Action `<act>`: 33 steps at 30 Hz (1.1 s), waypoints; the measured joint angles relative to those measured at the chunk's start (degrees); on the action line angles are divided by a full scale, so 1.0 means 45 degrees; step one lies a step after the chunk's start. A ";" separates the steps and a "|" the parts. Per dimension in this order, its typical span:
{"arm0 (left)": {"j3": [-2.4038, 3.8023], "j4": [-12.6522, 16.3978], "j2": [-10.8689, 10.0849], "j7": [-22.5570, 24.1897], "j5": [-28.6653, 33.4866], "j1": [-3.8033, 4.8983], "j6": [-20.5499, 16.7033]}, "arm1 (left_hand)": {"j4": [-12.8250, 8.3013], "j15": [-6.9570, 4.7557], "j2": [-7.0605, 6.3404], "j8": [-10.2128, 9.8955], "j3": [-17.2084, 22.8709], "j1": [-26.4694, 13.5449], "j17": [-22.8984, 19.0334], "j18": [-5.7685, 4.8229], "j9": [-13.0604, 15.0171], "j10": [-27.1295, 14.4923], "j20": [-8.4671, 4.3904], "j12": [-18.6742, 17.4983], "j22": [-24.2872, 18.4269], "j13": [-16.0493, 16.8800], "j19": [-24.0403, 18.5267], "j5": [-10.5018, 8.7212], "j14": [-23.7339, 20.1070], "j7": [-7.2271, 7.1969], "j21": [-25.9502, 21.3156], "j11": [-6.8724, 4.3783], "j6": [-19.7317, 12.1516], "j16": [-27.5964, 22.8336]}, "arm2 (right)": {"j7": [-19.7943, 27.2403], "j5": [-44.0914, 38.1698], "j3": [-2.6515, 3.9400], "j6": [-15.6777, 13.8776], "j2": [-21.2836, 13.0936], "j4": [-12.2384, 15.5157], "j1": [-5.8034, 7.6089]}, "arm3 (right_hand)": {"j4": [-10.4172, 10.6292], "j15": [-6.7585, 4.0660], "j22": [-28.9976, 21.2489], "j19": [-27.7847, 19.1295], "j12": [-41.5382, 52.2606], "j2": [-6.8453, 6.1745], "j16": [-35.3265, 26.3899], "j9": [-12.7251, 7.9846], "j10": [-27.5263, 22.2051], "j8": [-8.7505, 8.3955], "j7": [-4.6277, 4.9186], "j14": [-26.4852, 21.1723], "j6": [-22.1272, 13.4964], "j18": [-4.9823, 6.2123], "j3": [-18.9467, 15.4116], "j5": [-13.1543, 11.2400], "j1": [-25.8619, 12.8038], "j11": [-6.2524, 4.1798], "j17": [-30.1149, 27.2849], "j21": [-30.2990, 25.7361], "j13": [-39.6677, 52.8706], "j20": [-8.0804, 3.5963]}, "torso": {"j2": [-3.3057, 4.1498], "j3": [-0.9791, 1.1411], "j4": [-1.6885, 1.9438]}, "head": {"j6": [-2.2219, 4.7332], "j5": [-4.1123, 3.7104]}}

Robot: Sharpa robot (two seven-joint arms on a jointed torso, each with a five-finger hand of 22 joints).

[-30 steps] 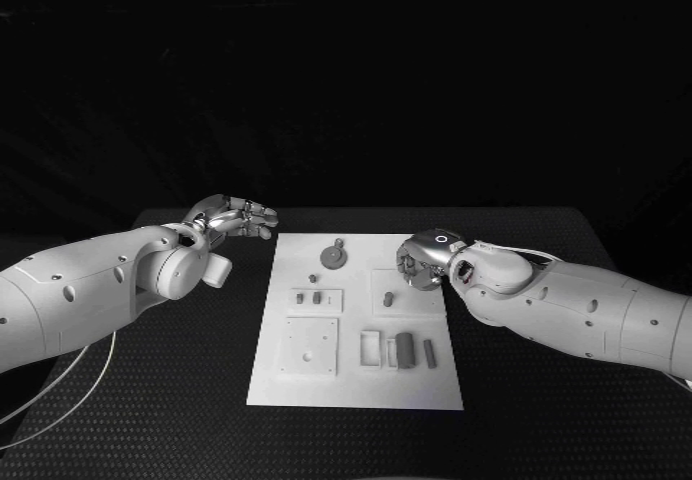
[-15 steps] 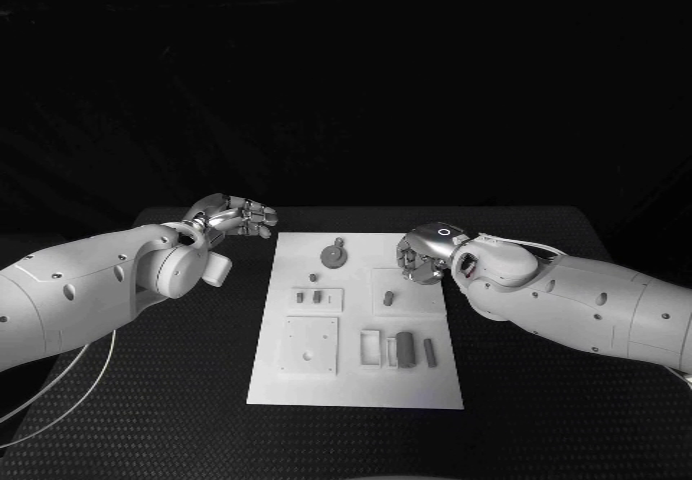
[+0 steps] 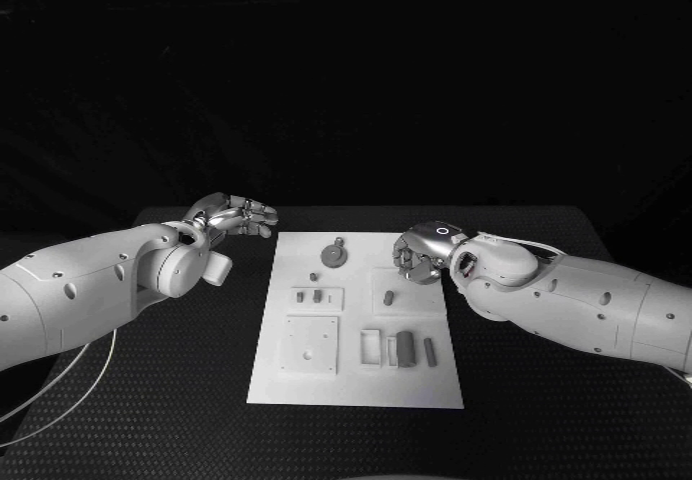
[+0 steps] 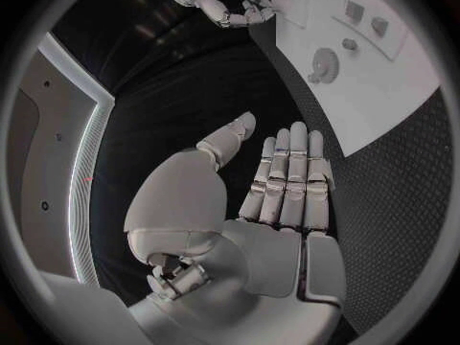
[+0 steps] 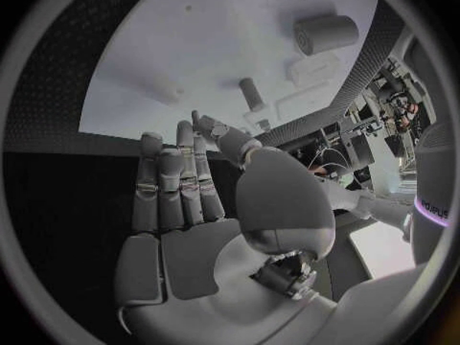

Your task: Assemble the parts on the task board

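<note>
Holding nothing: left hand (image 4: pixel 278 199), fingers (image 4: pixel 287 169) straight and side by side, thumb set apart; it hangs over the table (image 3: pixel 173 400) just off the board's (image 3: pixel 361 385) far left corner, clear of the board.

Right hand (image 5: pixel 192 207): fingers (image 5: pixel 177 184) extended and close together, thumb in against the fingertips, most likely a small part in the grasp. Seen from the head camera, this hand (image 3: pixel 421 256) sits over the board's far right corner; whether it touches the surface cannot be told.

Board: white plate, lengthwise on the middle of the black table.

Parts on the board:
- round gear-like piece (image 3: pixel 333 256), near the far edge, toward the middle;
- small peg (image 3: pixel 313 278), just nearer than the gear, by the left edge;
- two small pieces (image 3: pixel 307 296) in a raised square at mid-left;
- small piece (image 3: pixel 389 297) in the square at mid-right;
- dark block (image 3: pixel 405 348) and slim bar (image 3: pixel 430 351), lying side by side near the right edge, toward the near end.
</note>
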 measured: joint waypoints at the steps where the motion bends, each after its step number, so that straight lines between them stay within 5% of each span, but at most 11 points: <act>1: 0.0000 0.0000 0.0002 0.0000 0.0000 0.0001 0.0000 | 0.0000 0.0000 0.0000 0.0000 0.0000 0.0000 0.0000 0.0001 -0.0010 0.0000 0.0000 0.0000 0.0000 0.0000 0.0000 0.0000 0.0000 0.0000 0.0000 0.0000 0.0000 0.0000 | 0.0002 0.0015 0.0074 -0.0026 -0.0012 0.0153 0.0001 | 0.0000 0.0000 0.0000 0.0000 0.0000 0.0000 0.0000 -0.0001 0.0000 -0.0001 0.0000 0.0001 -0.0001 -0.0001 0.0000 0.0000 0.0000 0.0000 0.0000 0.0000 0.0000 0.0000 | 0.0001 0.0000 0.0000 | -0.0001 0.0009; 5: 0.0000 0.0000 0.0007 -0.0002 0.0001 0.0018 -0.0001 | 0.0000 0.0000 0.0000 0.0000 0.0000 0.0000 0.0000 0.0000 -0.0011 0.0000 0.0000 0.0000 0.0001 -0.0011 0.0000 0.0053 0.0000 0.0000 0.0000 0.0000 0.0000 0.0000 | 0.0010 0.0057 0.0221 -0.0077 0.0005 0.0612 0.0035 | 0.0000 0.0003 -0.0001 0.0000 0.0000 0.0000 0.0000 -0.0004 -0.0001 -0.0020 0.0000 0.0002 -0.0002 -0.0001 0.0000 -0.0001 0.0000 0.0000 0.0000 0.0000 -0.0001 0.0000 | 0.0000 -0.0005 -0.0007 | -0.0002 0.0050; 15: 0.0000 -0.0020 0.0057 -0.0003 0.0010 0.0077 -0.0002 | 0.0000 0.0000 0.0001 0.0000 0.0000 0.0001 0.0028 0.0001 -0.0010 -0.0045 0.0000 0.0000 0.0002 -0.0025 0.0000 0.0053 0.0000 0.0000 0.0000 0.0045 0.0000 -0.0050 | 0.0039 0.0180 0.0242 -0.0060 0.0687 0.1130 0.0056 | -0.0001 0.0007 -0.0001 -0.0001 0.0000 0.0003 0.0000 -0.0013 -0.0002 0.0031 0.0003 0.0004 -0.0009 -0.0030 -0.0002 -0.0004 0.0003 0.0000 0.0012 0.0000 -0.0001 0.0001 | 0.0001 -0.0020 -0.0006 | -0.0022 0.0251; 23: -0.0001 -0.0044 0.0148 -0.0004 0.0029 0.0134 -0.0006 | 0.0000 0.0000 0.0001 0.0000 0.0000 0.0001 0.0038 0.0001 -0.0010 -0.0045 0.0000 0.0000 0.0002 -0.0030 0.0000 0.0052 0.0000 0.0000 0.0000 0.0045 0.0000 -0.0050 | 0.0098 0.0236 0.0240 0.0063 0.1459 0.1281 0.0049 | -0.0002 0.0013 -0.0001 -0.0002 -0.0057 0.0037 0.0000 -0.0008 -0.0004 0.0031 -0.0001 0.0004 -0.0047 -0.0041 -0.0004 -0.0049 0.0037 0.0001 0.0011 0.0000 -0.0006 0.0002 | 0.0000 -0.0042 0.0007 | -0.0103 0.0663; 29: -0.0002 -0.0047 0.0194 -0.0009 0.0045 0.0191 -0.0010 | 0.0000 0.0000 0.0001 0.0000 0.0000 0.0001 0.0051 0.0000 -0.0009 -0.0045 0.0000 0.0000 0.0003 -0.0035 0.0000 0.0052 0.0000 -0.0001 0.0001 0.0045 0.0000 -0.0050 | 0.0134 0.0239 0.0168 0.0152 0.1977 0.1381 -0.0044 | -0.0005 0.0029 -0.0001 -0.0002 -0.0058 0.0067 0.0000 -0.0004 -0.0006 0.0030 0.0000 -0.0007 -0.0051 -0.0047 -0.0006 -0.0054 0.0068 0.0002 0.0010 0.0000 -0.0008 0.0002 | -0.0001 -0.0035 0.0010 | -0.0210 0.0907; 33: -0.0003 -0.0081 0.0281 -0.0011 0.0057 0.0274 -0.0016 | 0.0000 0.0000 0.0001 0.0050 0.0000 0.0001 0.0051 0.0001 -0.0009 -0.0045 -0.0003 0.0000 0.0003 -0.0035 0.0002 0.0052 0.0000 0.0000 0.0001 0.0045 0.0000 -0.0050 | 0.0161 0.0200 -0.0067 0.0192 0.2344 0.1298 -0.0131 | -0.0018 0.0036 -0.0001 -0.0002 -0.0058 0.0067 0.0000 0.0001 -0.0025 0.0029 0.0001 -0.0002 -0.0059 -0.0052 -0.0020 -0.0007 0.0068 0.0020 0.0019 0.0000 -0.0001 0.0003 | 0.0000 -0.0035 0.0001 | -0.0264 0.1067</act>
